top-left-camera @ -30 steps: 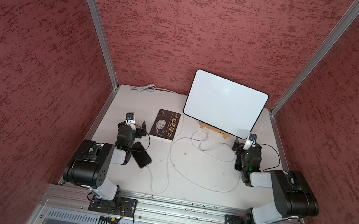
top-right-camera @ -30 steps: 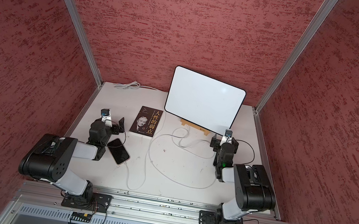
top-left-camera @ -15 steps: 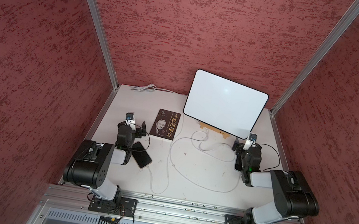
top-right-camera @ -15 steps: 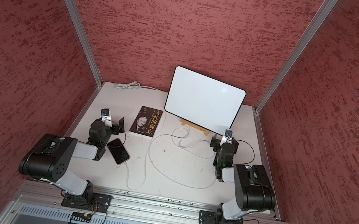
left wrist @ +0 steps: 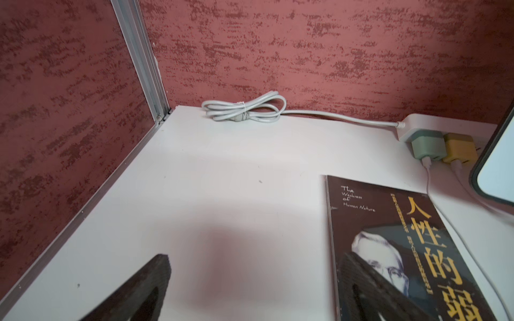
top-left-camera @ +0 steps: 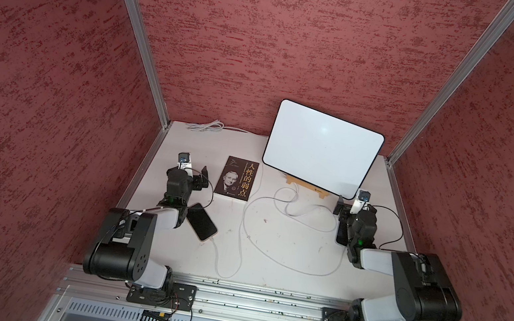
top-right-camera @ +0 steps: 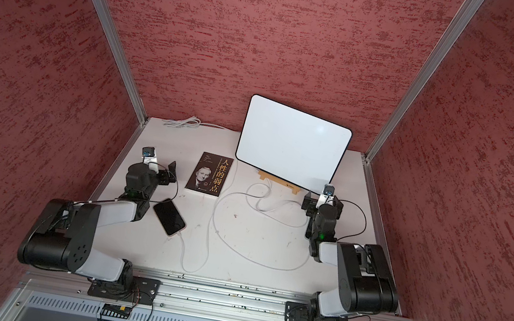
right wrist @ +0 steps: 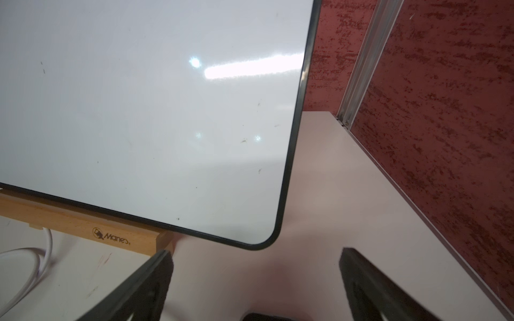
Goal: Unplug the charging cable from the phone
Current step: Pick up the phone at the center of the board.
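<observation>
The white surface (top-left-camera: 288, 243) carried a whiteboard (top-left-camera: 321, 154) propped on a wooden stand (top-left-camera: 305, 187) at the back. Both top views showed it whole. The right wrist view showed only its lower corner and the printed mark on the stand.

The left arm (top-left-camera: 130, 242) and right arm (top-left-camera: 410, 287) sat folded low, with their elbows back by the front rail and their forearms reaching towards the back wall. The left forearm passed just beside the phone. The right wrist sat near the board's corner.

A dark book (top-left-camera: 238, 178) lay flat between the left arm and the board. The left wrist view caught its cover behind one finger.

The phone (top-left-camera: 201, 221) lay face up and askew on the surface near the left side. The charging cable (top-left-camera: 242, 225) was plugged into its near end and looped across the middle towards the stand. Only the top views showed the phone.

Only the left wrist view showed the power strip (left wrist: 417, 122) behind the board, with a green adapter (left wrist: 424, 144) and a yellow adapter (left wrist: 459, 147) plugged in. The strip's coiled cord (left wrist: 244, 111) lay in the back corner.

The left pincer (left wrist: 253, 261) was spread wide over bare surface and held nothing. The right pincer (right wrist: 256, 254) was also spread and empty.
</observation>
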